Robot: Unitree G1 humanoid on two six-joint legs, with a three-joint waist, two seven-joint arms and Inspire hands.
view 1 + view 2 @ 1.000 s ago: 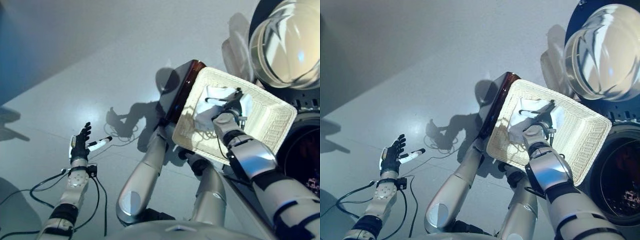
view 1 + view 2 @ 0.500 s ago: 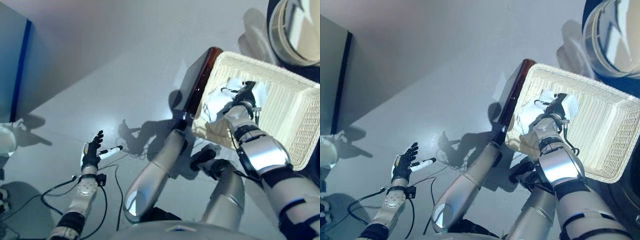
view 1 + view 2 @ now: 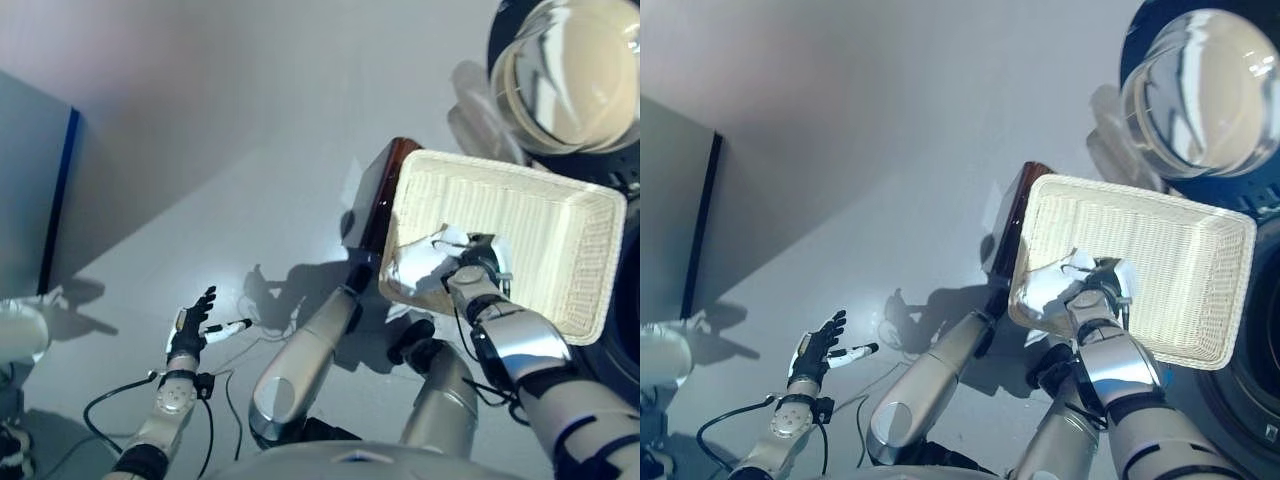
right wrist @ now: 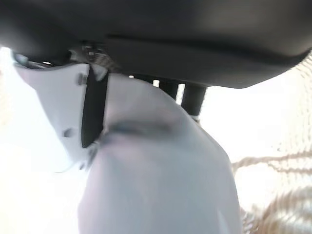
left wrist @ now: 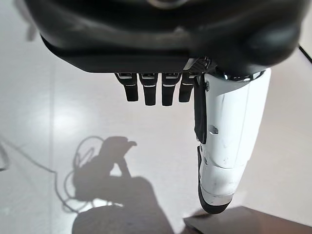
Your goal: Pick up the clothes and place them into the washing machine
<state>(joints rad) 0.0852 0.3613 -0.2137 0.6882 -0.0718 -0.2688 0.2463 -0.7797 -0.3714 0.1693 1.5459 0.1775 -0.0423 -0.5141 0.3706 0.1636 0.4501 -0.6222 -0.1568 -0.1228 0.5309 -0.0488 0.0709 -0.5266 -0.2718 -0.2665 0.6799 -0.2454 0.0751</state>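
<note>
A white cloth (image 3: 418,262) lies bunched at the near left corner of a white wicker basket (image 3: 545,235), partly over its rim. My right hand (image 3: 482,252) is inside the basket, its fingers and thumb curled round the cloth. In the right wrist view the pale cloth (image 4: 156,185) fills the space under the white-covered thumb (image 4: 53,117). My left hand (image 3: 190,325) hangs low over the floor at the left, open and empty, its fingers (image 5: 146,90) straight. The washing machine's round glass door (image 3: 575,70) stands open at the upper right.
The basket rests on a dark brown stand (image 3: 383,190). The washer's dark front (image 3: 1250,400) shows at the right edge, just beyond the basket. A grey-blue panel (image 3: 30,200) stands at the far left. Pale floor (image 3: 220,150) spreads between them.
The camera has swung, shifting the whole picture. My right hand has drawn the cloth from the basket's middle towards its near left corner. The left hand stays open over the floor.
</note>
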